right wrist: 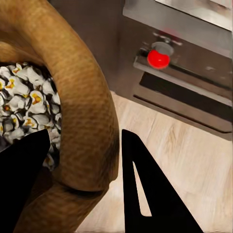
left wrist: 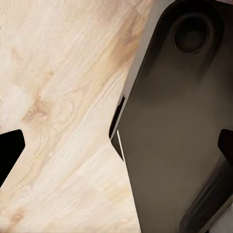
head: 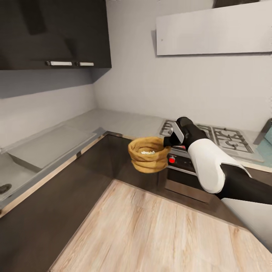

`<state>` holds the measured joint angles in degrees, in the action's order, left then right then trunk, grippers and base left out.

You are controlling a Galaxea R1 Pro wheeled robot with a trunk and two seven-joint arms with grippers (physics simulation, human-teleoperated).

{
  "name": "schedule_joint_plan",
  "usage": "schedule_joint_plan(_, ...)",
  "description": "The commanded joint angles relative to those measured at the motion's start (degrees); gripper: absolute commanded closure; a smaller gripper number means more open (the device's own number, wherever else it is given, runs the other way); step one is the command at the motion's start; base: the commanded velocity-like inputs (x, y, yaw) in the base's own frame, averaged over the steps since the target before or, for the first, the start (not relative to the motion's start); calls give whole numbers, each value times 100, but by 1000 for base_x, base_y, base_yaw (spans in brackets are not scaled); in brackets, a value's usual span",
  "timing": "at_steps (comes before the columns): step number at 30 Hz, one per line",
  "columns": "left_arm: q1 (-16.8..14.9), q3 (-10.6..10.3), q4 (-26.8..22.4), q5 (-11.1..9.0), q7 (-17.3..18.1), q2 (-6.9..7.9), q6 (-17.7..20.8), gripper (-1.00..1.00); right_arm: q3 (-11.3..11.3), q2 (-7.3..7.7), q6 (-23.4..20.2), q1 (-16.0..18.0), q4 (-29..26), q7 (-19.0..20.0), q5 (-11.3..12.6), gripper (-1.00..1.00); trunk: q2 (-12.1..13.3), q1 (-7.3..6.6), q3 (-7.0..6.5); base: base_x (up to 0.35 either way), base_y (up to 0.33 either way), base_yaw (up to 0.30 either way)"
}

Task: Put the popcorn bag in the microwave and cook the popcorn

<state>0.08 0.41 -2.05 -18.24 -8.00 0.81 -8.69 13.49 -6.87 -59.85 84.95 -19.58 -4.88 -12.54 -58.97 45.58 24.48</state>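
Holding: right tool (right wrist: pixel 82 170) pinches the popcorn bag (head: pixel 148 155) by its rim, in the air above the floor
Contents: popcorn (right wrist: pixel 24 107) inside
Left tool: state unclear
Progress: bag picked up; microwave step apparently remains
Beyond: stove (head: pixel 223 138)

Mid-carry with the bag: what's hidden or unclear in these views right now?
- Head view: right gripper fingertips, hidden behind the popcorn bag.
- Right wrist view: bag's base, cut off by the frame edge; popcorn partly covered by the rim.
- Left wrist view: left gripper dark finger edges at the frame sides; holds nothing.
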Motion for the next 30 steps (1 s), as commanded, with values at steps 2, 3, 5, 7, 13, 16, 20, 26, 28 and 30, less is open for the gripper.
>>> schedule_joint_plan(2, 1, 2, -6, -20, -8, 5, -10, -100, 48, -7, -15, 4, -3, -38, -2, 100, -4, -3, 6, -199, 0, 0)
schedule_joint_plan(3, 1, 2, -6, -21, -8, 6, -10, -100, 48, -7, -15, 4, -3, -39, -1, 100, -4, -3, 6, -74, 0, 0)
schedule_joint_plan(5, 1, 3, -6, -21, -8, 7, -10, -100, 48, -9, -15, 4, -3, -34, 3, 100, -4, -3, 6, -36, 0, 0)
schedule_joint_plan(7, 1, 3, -6, -27, -8, 12, -10, -100, 48, -17, -15, 4, 1, -30, 11, 100, -4, -3, 6, -9, 0, 0)
schedule_joint_plan(13, 1, 11, -4, -39, -8, 23, -6, -100, 48, -20, -15, 4, 27, -32, 656, 100, -4, -3, 6, -1, 0, 0)
schedule_joint_plan(16, 1, 6, -3, -37, -6, 20, -5, -100, 48, -12, -15, 4, 40, -62, 740, 100, -4, -3, 6, -100, 0, 0)
schedule_joint_plan(20, 1, -10, -3, -19, -8, 5, -9, -100, 48, -8, -15, 4, 37, -57, 744, 100, -4, -3, 6, -307, 0, 0)
schedule_joint_plan(26, 1, -23, -5, 8, -8, -2, -10, -100, 48, -7, -15, -4, 29, -42, 723, 100, -4, -3, 6, -343, 0, 0)
schedule_joint_plan(28, 1, -14, -4, -2, -8, -2, -10, -100, 48, 9, -15, -4, 26, -34, 723, 100, -4, -3, 6, -346, 0, 0)
schedule_joint_plan(30, 1, -8, 0, -16, -8, -2, -10, -100, 48, 16, -15, -5, 29, -25, 736, 100, -4, -3, 6, -346, 0, 0)
